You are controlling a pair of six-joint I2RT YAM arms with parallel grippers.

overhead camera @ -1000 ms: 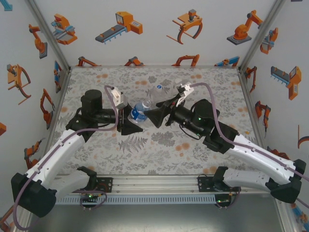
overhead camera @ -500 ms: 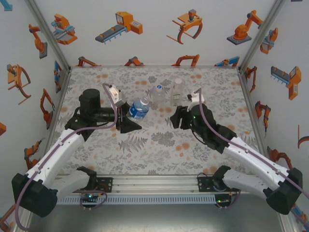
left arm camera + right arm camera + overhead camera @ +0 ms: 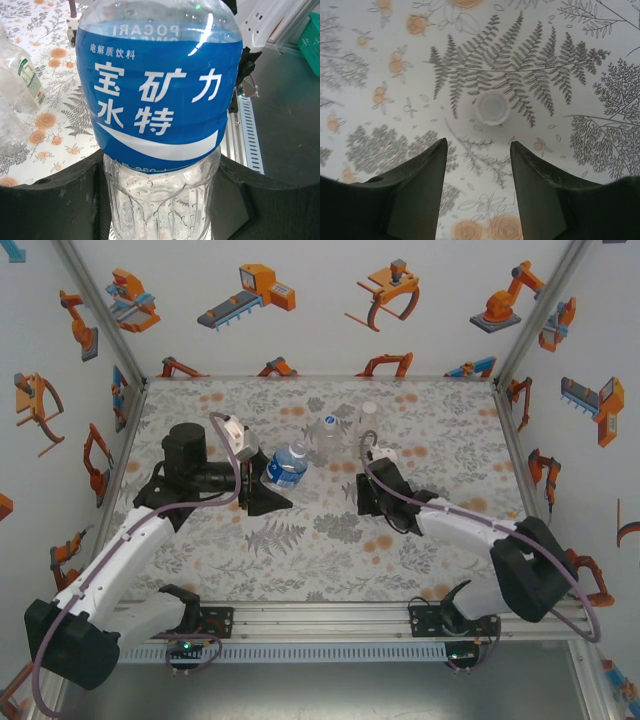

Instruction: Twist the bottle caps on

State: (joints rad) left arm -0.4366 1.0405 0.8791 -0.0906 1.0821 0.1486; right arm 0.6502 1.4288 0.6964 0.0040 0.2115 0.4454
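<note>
My left gripper is shut on the lower body of the blue-label bottle, which leans over the table. In the left wrist view the bottle sits between the black jaws of that gripper. My right gripper points down at the table just right of centre. Its two fingers stand apart with nothing between them. A small white bottle cap lies on the fern print just beyond the fingertips, touching neither. Behind stand a plain bottle and a green-white label bottle.
The floral table cover runs to white walls at the back and both sides. The two standing bottles are close behind both grippers; the green-white one stands right of the held bottle. A metal rail lines the near edge.
The right arm pulled away from the blue-label bottle, swung down to the table and narrowed its jaws. The left gripper kept its hold.
</note>
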